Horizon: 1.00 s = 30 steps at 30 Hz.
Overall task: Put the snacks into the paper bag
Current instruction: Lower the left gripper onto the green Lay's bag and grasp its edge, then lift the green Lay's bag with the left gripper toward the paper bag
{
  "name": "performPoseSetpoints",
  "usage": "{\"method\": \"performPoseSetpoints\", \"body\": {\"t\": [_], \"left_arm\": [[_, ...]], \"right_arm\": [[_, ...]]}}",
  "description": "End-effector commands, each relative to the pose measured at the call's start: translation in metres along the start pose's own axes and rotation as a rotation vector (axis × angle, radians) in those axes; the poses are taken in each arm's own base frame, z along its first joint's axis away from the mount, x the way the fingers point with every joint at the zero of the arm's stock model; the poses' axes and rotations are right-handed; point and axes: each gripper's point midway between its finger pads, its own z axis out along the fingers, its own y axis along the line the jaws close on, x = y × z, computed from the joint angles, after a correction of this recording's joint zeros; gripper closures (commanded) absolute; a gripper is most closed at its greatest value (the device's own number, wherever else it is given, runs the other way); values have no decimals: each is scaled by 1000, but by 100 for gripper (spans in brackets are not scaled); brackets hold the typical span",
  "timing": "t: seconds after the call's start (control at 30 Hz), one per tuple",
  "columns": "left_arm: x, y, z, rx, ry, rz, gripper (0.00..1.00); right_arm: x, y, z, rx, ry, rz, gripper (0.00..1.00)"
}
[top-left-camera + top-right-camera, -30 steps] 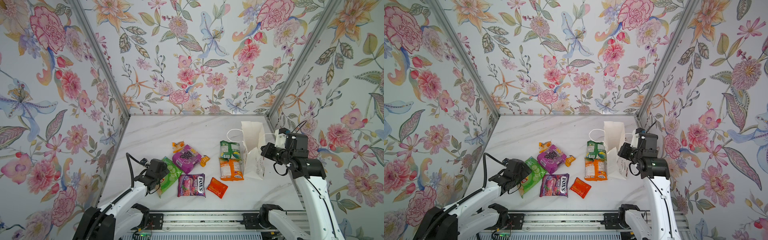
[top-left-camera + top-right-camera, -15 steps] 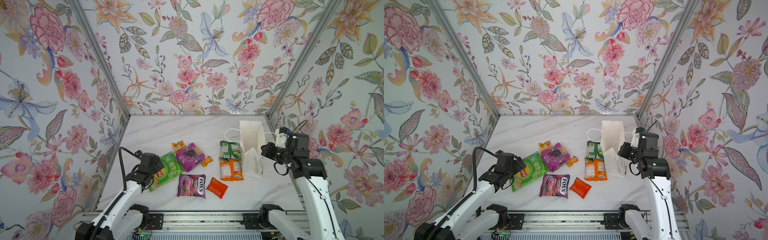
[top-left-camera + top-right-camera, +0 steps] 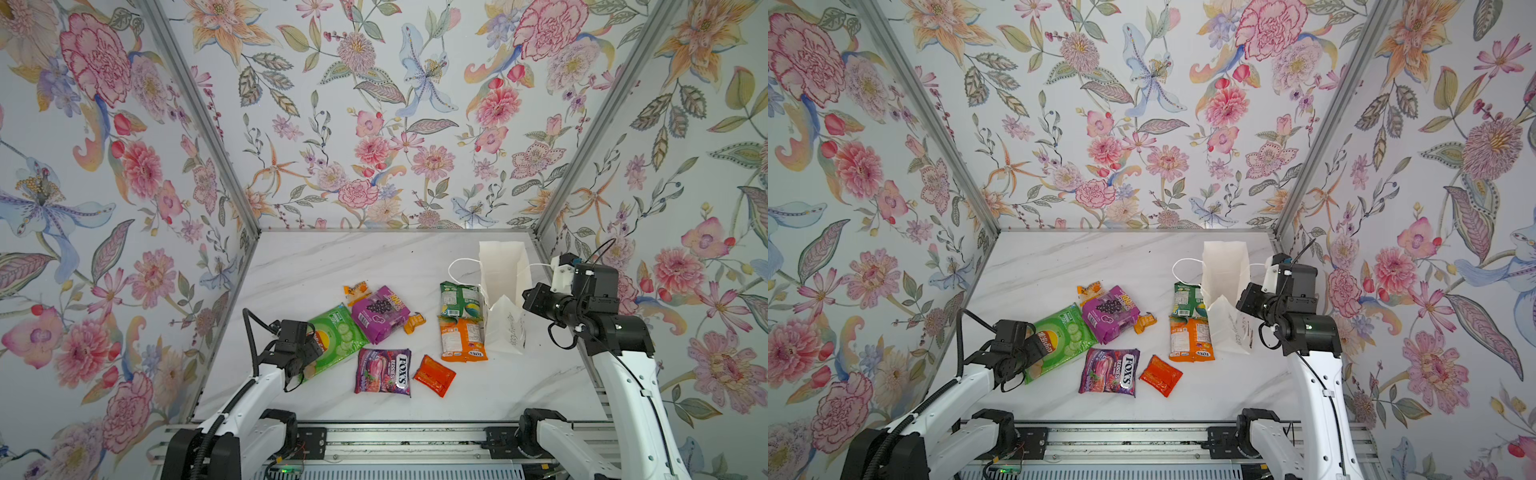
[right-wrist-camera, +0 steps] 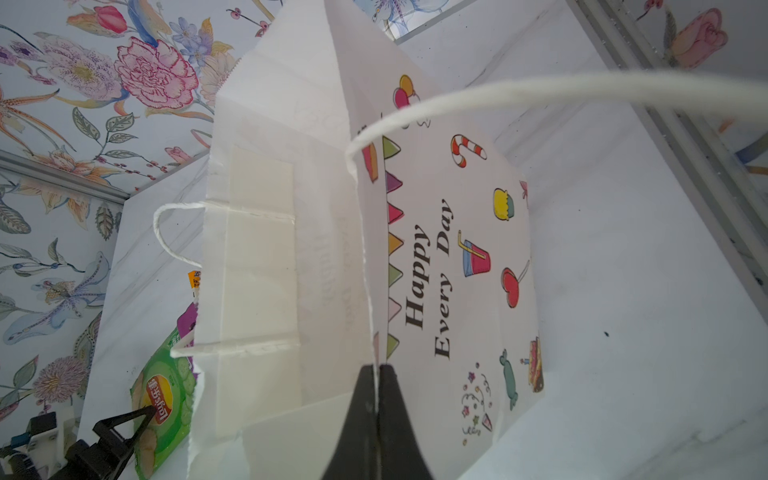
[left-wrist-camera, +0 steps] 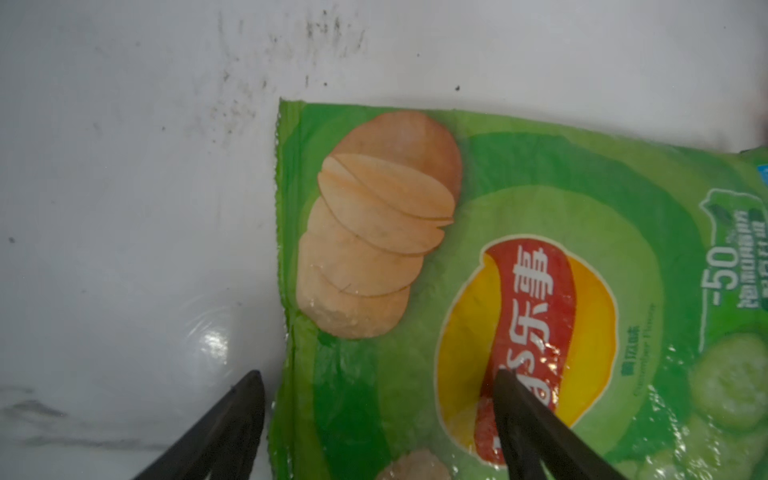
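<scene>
Lay's packet, farthest from paper bag: L hand returned astride its edge, wide, narrowing, so pickup next; R hand pinches bag rim.

Tabletop: paper bag rt side, snacks to its left.
Lay's packet leftmost, grape packet touching its rt edge, FOX'S berries packet in front.

White paper bag, green packet

Bare tabletop behind snacks; paper bag obstructs right.
</scene>
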Motion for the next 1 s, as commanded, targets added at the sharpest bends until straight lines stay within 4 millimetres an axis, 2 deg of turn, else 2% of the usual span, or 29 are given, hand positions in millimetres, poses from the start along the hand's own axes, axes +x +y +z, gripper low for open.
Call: {"method": "performPoseSetpoints", "body": {"t": [0.0,0.07,0.2,0.43,0.53,0.67,0.77,0.97], "left_arm": [[12,1,12,24,33,3,28],[11,-4,15,43,30,2,39],[6,-10,17,64,17,6,71],[-20,-25,3,115,-72,21,100],[-35,-37,-11,158,-125,33,100],[-60,-63,-44,282,-198,12,100],[-83,-90,-82,396,-271,-2,100],[-122,-131,-163,462,-383,58,100]], "right_arm": [[-1,1,-4,5,-6,-3,100],[-1,1,-4,4,-7,-2,100],[-1,-1,-4,13,-11,-4,100],[-2,-4,-3,32,-16,-2,100],[-3,-6,-4,43,-18,0,100],[-6,-8,-5,59,-28,-4,100],[-8,-9,-7,71,-31,-9,100],[-14,-8,-15,68,-49,-27,100]]}}
